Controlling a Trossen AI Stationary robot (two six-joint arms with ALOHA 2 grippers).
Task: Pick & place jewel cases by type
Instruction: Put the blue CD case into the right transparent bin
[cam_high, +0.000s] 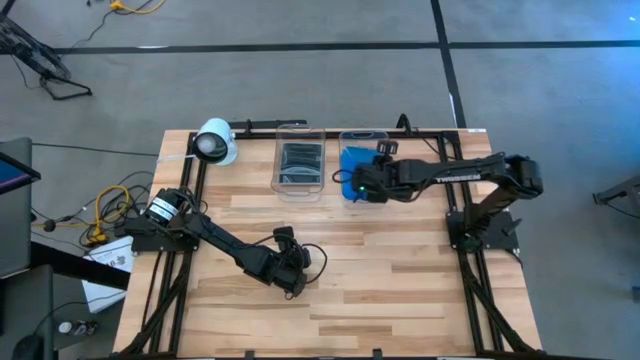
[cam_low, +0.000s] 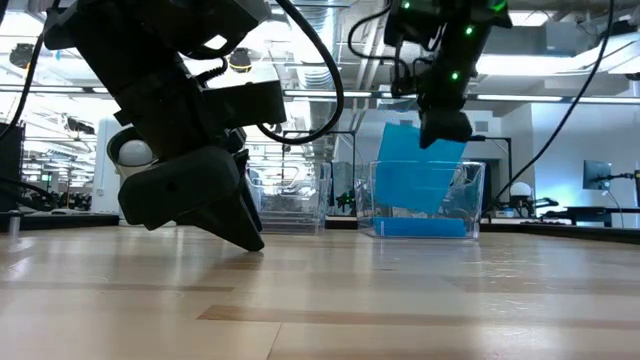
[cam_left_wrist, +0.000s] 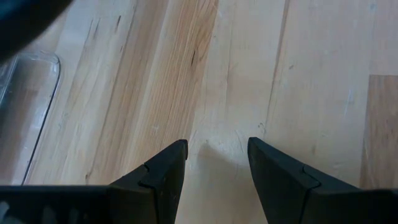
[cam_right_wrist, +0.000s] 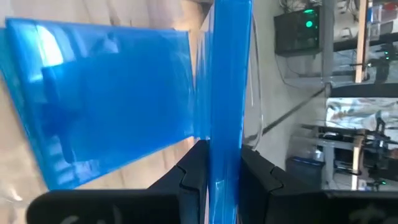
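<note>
While the left gripper is hovering low over bare table, fingers spread and gripping nothing, the right one is working at the tubs

Farther back, the right gripper is pinching a blue jewel case on edge over the right tub; another blue case is lying flat inside, dark cases filling the left tub

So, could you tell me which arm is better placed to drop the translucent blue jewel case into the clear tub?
The right. Its hand is shut on the translucent blue jewel case, held upright over the clear rectangular tub. The left hand is open over bare table, holding nothing.
</note>
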